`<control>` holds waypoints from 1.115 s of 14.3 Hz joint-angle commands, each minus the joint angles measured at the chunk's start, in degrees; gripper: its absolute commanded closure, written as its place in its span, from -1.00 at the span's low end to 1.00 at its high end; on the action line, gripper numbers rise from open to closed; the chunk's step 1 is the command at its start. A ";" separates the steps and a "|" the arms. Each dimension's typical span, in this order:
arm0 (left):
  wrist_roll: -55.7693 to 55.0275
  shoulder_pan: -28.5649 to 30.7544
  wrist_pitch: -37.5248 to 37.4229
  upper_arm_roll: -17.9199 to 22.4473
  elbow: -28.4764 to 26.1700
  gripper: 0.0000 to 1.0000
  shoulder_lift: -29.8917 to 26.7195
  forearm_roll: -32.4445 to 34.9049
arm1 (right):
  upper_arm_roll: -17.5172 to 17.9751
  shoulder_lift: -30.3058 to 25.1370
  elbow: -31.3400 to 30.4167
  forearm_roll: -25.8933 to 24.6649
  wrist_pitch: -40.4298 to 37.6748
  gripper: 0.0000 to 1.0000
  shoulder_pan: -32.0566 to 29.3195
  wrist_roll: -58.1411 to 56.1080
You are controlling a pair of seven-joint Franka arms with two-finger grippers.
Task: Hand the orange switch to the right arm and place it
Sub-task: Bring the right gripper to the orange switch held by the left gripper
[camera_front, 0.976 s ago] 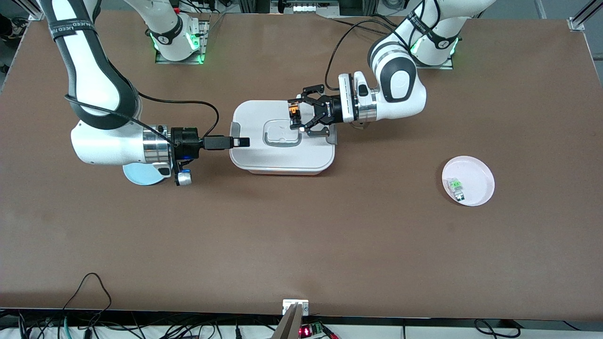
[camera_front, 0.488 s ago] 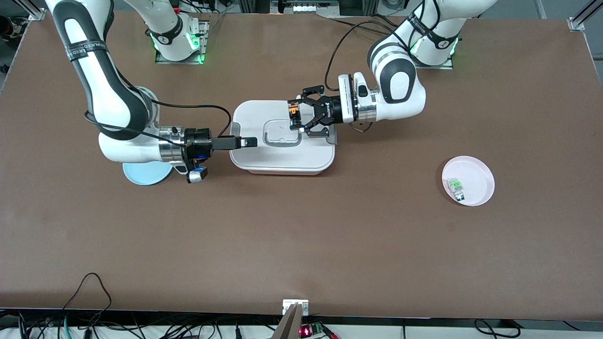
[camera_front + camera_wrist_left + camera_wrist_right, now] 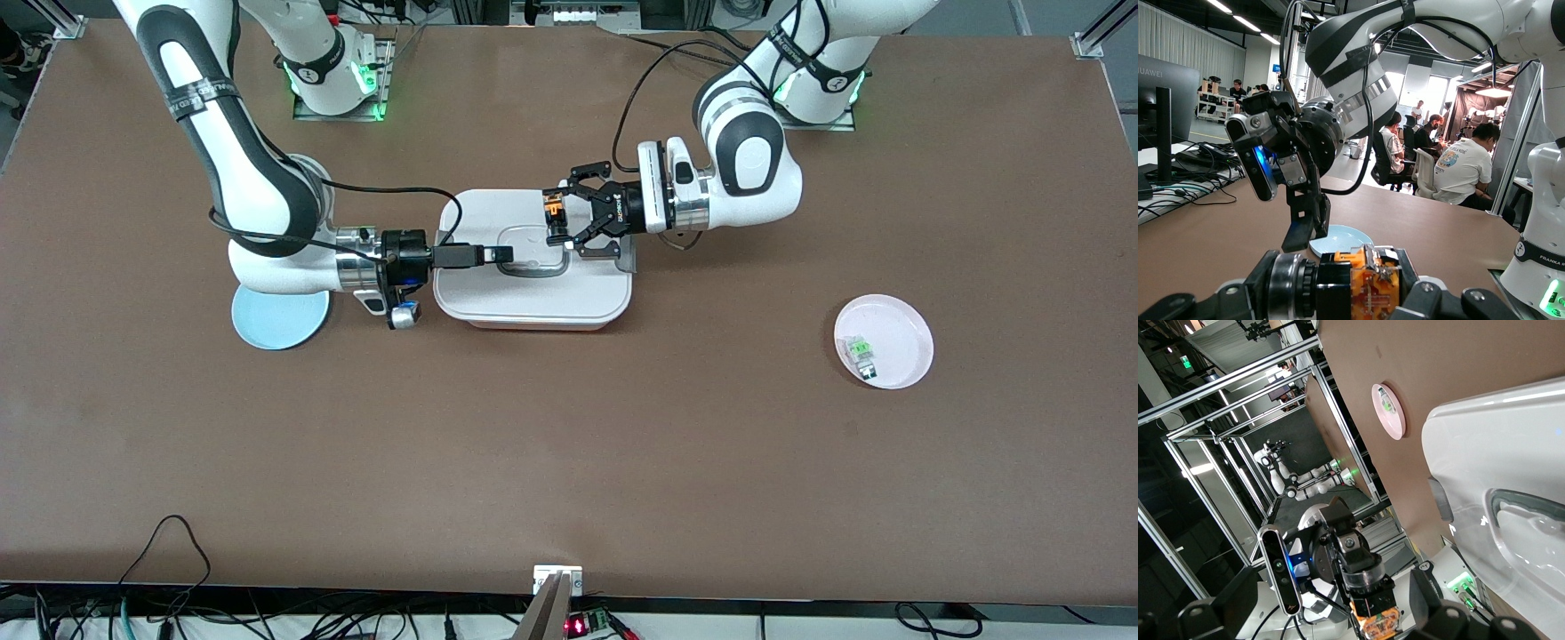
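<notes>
The orange switch (image 3: pixel 555 210), black-bodied with an orange part, is held in my left gripper (image 3: pixel 556 219), the black linkage claw, which is shut on it above the white box (image 3: pixel 533 307). It fills the foreground of the left wrist view (image 3: pixel 1368 283) between the claw's jaws. My right gripper (image 3: pixel 503 255), with slim straight black fingers, is over the box lid, pointing at the switch with a gap between them. It shows in the left wrist view (image 3: pixel 1305 223). In the right wrist view its fingers (image 3: pixel 1205 617) stand apart and the switch (image 3: pixel 1379 621) lies ahead of them.
A light blue plate (image 3: pixel 276 324) lies beside the box toward the right arm's end. A pink plate (image 3: pixel 898 329) with a small clear-and-green component (image 3: pixel 860 351) lies toward the left arm's end, nearer the camera. Cables run along the table's near edge.
My right arm has swung in over the white box, bringing its gripper closer to the switch. My left gripper has held nearly still with the switch.
</notes>
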 commanded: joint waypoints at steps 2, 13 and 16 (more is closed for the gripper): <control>2.41 -0.29 0.36 -0.39 1.05 1.00 0.95 -2.12 | 0.69 -1.53 -4.50 3.84 0.42 -1.00 -0.02 -4.37; 2.32 -0.20 0.45 -0.39 1.14 1.00 0.95 -2.20 | 3.59 -2.85 -7.84 13.18 2.26 -1.00 1.65 -11.32; 2.32 -0.20 0.45 -0.39 1.49 1.00 0.95 -2.12 | 3.77 -2.93 -8.99 13.35 2.35 -1.00 1.74 -12.21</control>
